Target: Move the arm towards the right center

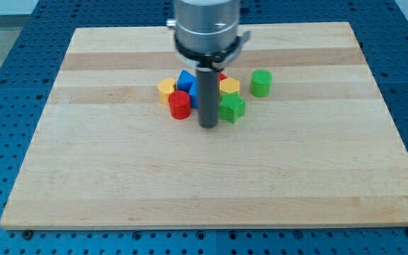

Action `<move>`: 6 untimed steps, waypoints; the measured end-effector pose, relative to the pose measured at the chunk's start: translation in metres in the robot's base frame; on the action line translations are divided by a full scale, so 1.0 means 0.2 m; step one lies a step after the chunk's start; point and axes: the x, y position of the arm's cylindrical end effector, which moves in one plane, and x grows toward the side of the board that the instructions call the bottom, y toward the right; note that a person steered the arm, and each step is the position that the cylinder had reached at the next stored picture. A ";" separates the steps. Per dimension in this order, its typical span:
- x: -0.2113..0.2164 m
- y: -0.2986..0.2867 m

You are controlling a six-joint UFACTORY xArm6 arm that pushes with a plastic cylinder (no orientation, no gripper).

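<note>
My tip (208, 126) rests mid-board, between the red cylinder (180, 105) and green star (231, 108).

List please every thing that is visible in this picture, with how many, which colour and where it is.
Wooden board: one, light wood, fills most of the view.
Blue perforated table: one, around the board.
Yellow heart block: one, left end of the cluster.
Blue blocks: two, one at the top of the cluster, one just below it, partly behind the rod; shape unclear.
Red cylinder: one, below the yellow heart.
Yellow block: one, right of the rod.
Red block: one, mostly hidden behind the rod.
Green star block: one, beside the rod's right.
Green cylinder: one, apart, at right.
My tip: one, dark, just below the cluster.
</note>
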 end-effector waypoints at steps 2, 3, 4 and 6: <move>0.24 0.23; 0.40 0.79; 0.25 1.34; -0.54 1.09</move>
